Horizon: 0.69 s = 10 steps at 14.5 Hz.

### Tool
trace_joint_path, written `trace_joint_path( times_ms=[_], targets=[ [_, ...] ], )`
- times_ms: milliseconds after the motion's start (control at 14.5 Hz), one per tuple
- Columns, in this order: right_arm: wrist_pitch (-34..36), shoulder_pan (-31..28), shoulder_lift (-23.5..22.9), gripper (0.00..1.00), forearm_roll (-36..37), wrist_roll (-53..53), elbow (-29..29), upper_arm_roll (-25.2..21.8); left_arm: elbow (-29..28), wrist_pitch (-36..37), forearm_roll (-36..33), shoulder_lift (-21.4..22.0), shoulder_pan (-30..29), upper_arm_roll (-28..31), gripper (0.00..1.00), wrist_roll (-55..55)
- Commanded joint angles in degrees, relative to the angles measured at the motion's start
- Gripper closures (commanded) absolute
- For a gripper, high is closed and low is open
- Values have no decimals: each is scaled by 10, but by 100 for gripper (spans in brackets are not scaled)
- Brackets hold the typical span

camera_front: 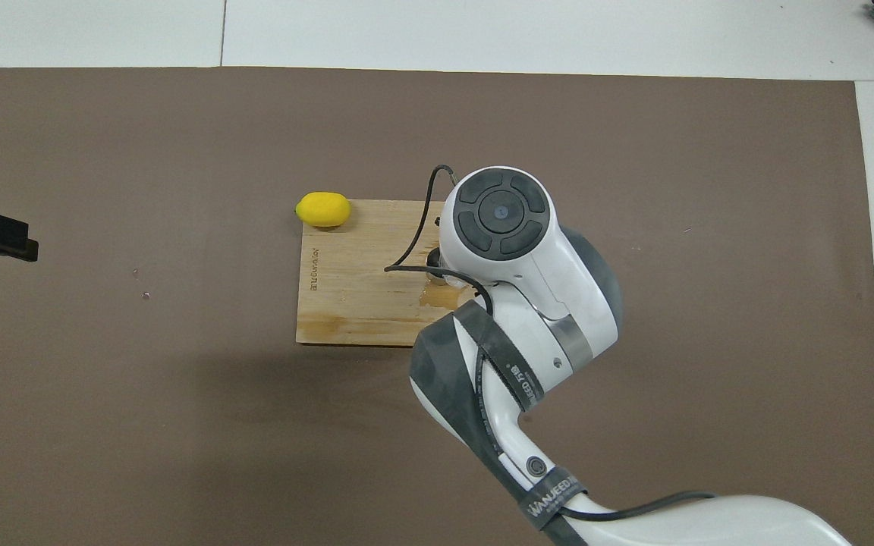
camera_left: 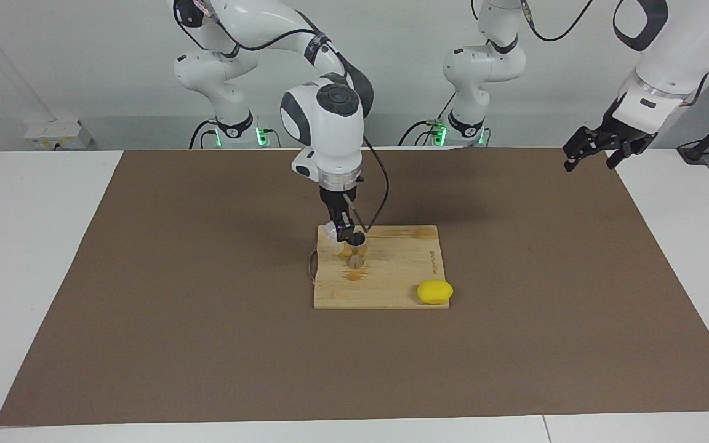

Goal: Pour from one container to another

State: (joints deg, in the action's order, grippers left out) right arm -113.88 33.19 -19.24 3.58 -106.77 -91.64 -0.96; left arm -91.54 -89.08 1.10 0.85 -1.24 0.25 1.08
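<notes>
The clear glass cup (camera_left: 330, 232) is tipped in my right gripper (camera_left: 345, 235), which is shut on it just above the silver hourglass jigger (camera_left: 355, 256). The jigger stands upright on the wooden board (camera_left: 397, 271), near the board's edge toward the right arm's end. A wet amber patch (camera_left: 354, 277) marks the board beside the jigger's foot. In the overhead view the right arm's wrist (camera_front: 501, 216) covers most of the cup, the jigger and the gripper. My left gripper (camera_left: 589, 161) hangs open and empty over the mat's corner at the left arm's end, waiting.
A yellow lemon (camera_left: 434, 292) lies on the board's corner farthest from the robots, toward the left arm's end. The board sits mid-table on a brown mat (camera_left: 176, 307). A black cable (camera_left: 376, 203) loops from the right wrist over the board.
</notes>
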Motion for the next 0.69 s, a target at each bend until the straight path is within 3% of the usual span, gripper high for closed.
trace_joint_path(
  times_ms=[0,619],
  targets=[
    [11,-1,4,100,16,7,4,3,-9,1,-11,12,-10,-11,0,-10],
    [10,-1,4,100,27,7,3,7,-12,-2,-11,13,-10,-13,0,-6]
  ],
)
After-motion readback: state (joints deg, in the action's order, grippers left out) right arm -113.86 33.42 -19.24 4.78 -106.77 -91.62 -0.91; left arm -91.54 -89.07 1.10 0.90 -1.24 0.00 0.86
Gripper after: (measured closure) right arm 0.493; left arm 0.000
